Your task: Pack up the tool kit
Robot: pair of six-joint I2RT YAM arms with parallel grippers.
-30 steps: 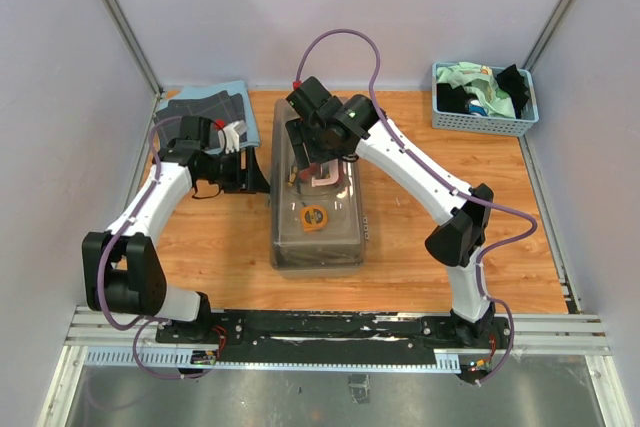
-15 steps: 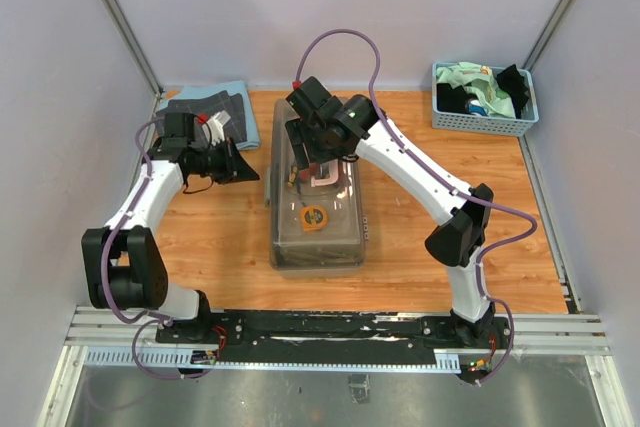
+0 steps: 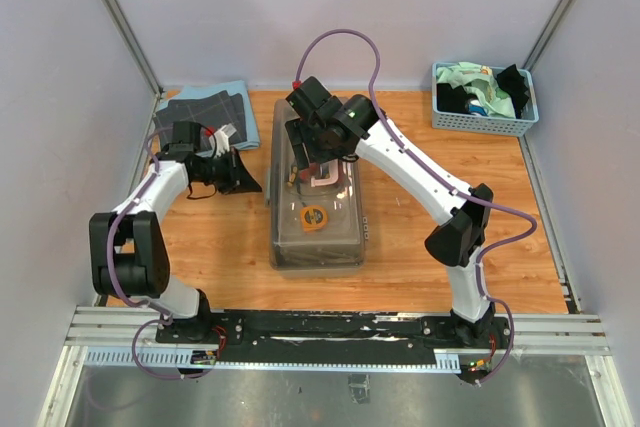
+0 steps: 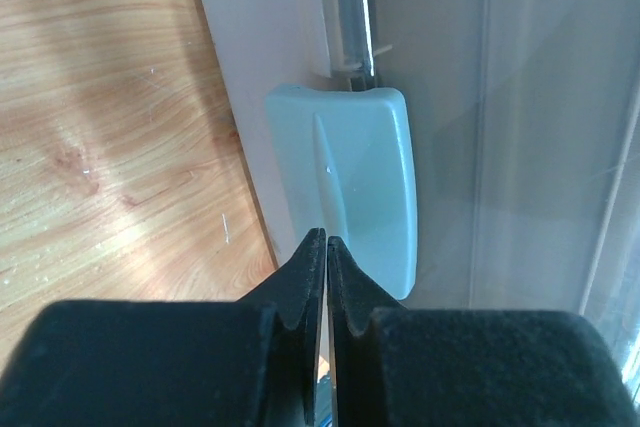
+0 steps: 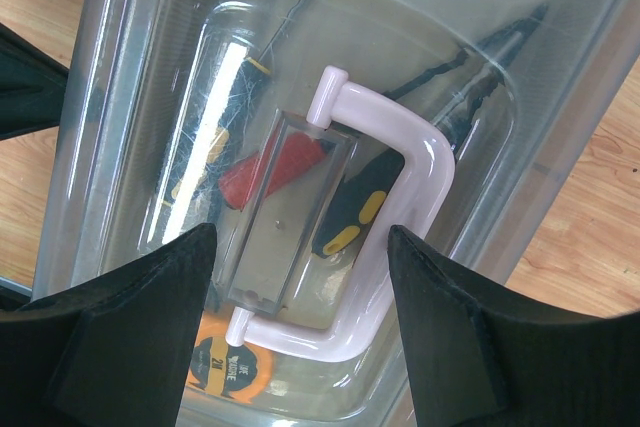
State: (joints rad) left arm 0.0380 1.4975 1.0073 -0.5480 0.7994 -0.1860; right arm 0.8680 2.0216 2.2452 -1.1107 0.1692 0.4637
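The grey-beige toolbox [image 3: 318, 232] lies in the middle of the table with its translucent lid down. My left gripper [image 3: 256, 184] is shut on nothing, its tips [image 4: 326, 239] against or just before a pale latch [image 4: 350, 182] on the box's left side. My right gripper [image 5: 300, 237] hangs open over the lid, its fingers either side of the pinkish handle [image 5: 415, 162]. Through the lid show a red-handled wrench [image 5: 275, 169], a black-and-yellow grip [image 5: 355, 209], pliers [image 5: 485, 52] and the orange tape measure [image 3: 314, 217].
A small blue slatted basket [image 3: 484, 99] of cloths stands at the back right corner. Folded dark grid-pattern cloths [image 3: 205, 110] lie at the back left, just behind my left arm. Bare wood [image 4: 110, 147] shows left of the toolbox.
My left gripper has shut and swung its tips toward the toolbox's left side, then dropped a little nearer. The right arm and the toolbox have not moved.
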